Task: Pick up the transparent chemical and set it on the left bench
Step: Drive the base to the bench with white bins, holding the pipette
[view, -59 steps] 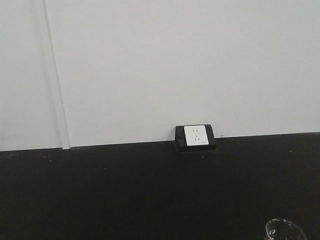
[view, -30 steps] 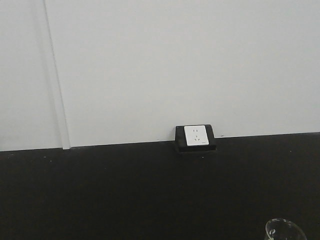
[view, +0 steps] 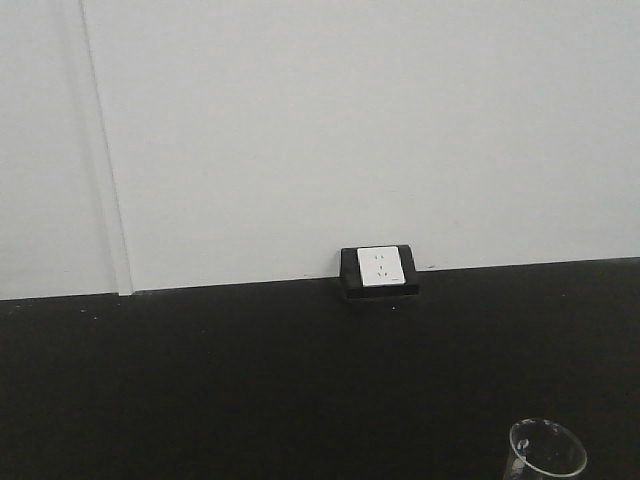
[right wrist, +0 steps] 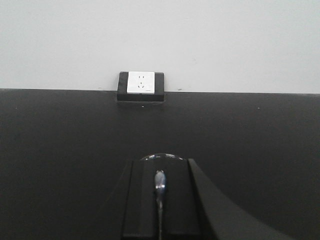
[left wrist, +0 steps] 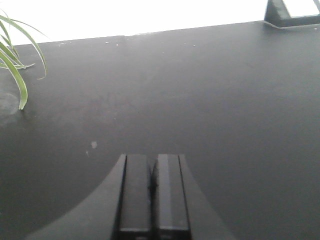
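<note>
In the right wrist view my right gripper (right wrist: 160, 163) is almost shut with nothing in it. A bright glint shows through the narrow gap between the two black fingers. Just past the fingertips the rim of the transparent chemical, a clear glass beaker (right wrist: 160, 156), peeks out. The same beaker (view: 547, 450) shows at the bottom right of the front view. My left gripper (left wrist: 151, 158) is shut with nothing in it, low over bare black worktop. The left bench is out of view.
A black worktop (view: 250, 380) runs along a white wall, with a white wall socket (view: 381, 266) in a black housing at its back edge; this socket (right wrist: 140, 82) is straight ahead of the right gripper. Green plant leaves (left wrist: 15, 60) hang at the left.
The front view has shifted: the socket sits a little further left and the beaker rim shows higher and further left in the frame.
</note>
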Motion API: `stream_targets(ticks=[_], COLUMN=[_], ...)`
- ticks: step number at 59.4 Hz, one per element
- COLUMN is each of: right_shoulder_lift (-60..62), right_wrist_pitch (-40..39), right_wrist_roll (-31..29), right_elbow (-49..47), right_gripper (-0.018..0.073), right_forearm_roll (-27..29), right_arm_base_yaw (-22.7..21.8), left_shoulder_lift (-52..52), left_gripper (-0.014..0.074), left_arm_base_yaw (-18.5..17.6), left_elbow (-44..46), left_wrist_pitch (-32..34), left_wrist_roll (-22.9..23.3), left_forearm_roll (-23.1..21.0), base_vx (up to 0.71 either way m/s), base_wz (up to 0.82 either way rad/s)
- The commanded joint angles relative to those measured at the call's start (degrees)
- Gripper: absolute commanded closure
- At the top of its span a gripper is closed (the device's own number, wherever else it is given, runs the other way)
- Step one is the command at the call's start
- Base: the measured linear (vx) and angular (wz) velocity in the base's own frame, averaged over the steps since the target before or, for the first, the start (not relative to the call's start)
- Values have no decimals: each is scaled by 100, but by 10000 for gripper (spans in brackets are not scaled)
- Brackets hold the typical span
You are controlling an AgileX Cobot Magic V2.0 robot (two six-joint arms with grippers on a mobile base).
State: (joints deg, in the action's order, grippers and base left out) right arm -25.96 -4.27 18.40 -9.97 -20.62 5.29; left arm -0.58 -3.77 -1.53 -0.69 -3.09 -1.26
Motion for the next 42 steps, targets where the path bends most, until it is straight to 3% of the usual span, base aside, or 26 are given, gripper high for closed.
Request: stream_targets(ticks=[1,42], right_shoulder_lift=[-18,-18], right_wrist_pitch=[-411,-411], right_wrist_roll=[9,9], right_elbow=[-149,-149], right_gripper=[521,521], right_forearm_roll=[-28,-28], right_arm_base_yaw=[-29,-29], left_shoulder_lift=[-110,-110], left_gripper=[600,600], left_arm_base_yaw=[-10,-10], left_elbow=[-93,-93], left_wrist_pitch=[449,449], left_wrist_roll=[45,45], left_forearm_roll=[-4,-4], base_vx=[-9,-20], base_wz=[-7,7])
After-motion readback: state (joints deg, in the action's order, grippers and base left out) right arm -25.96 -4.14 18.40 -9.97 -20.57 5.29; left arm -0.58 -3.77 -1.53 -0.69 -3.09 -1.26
